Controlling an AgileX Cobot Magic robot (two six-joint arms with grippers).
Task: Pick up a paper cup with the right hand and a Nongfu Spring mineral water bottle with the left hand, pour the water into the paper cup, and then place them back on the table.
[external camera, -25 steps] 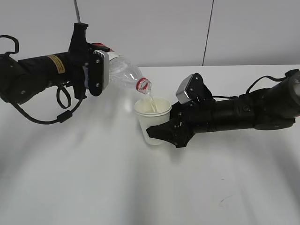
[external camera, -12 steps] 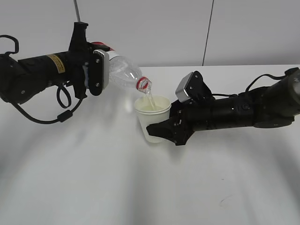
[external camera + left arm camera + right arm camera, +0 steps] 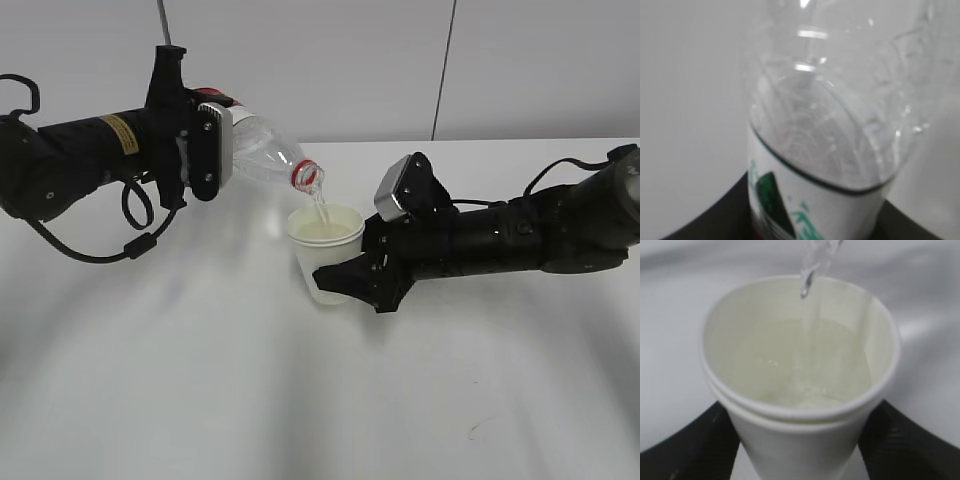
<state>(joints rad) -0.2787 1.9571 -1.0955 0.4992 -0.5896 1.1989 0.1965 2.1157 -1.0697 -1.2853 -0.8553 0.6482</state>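
Note:
My left gripper point(image 3: 205, 150) is shut on the Nongfu Spring bottle point(image 3: 262, 155) and holds it tilted, its red-ringed mouth down to the right, just above the cup. A thin stream of water runs from the mouth into the paper cup point(image 3: 326, 255). My right gripper point(image 3: 350, 280) is shut on that off-white cup and holds it upright just above the table point(image 3: 200, 380). In the left wrist view the bottle point(image 3: 825, 150) fills the frame, label towards me. In the right wrist view the cup point(image 3: 800, 390) sits between my black fingers point(image 3: 695, 445), about half full of water.
A grey wall with a dark vertical seam point(image 3: 445, 60) stands behind the table. A faint mark point(image 3: 480, 425) lies on the tabletop at the front right. The left arm's black cable point(image 3: 130, 235) loops down towards the table.
Over the last second the bottle's mouth has stayed over the cup and the water keeps running. The right gripper and cup have shifted very slightly; the water level looks a little higher.

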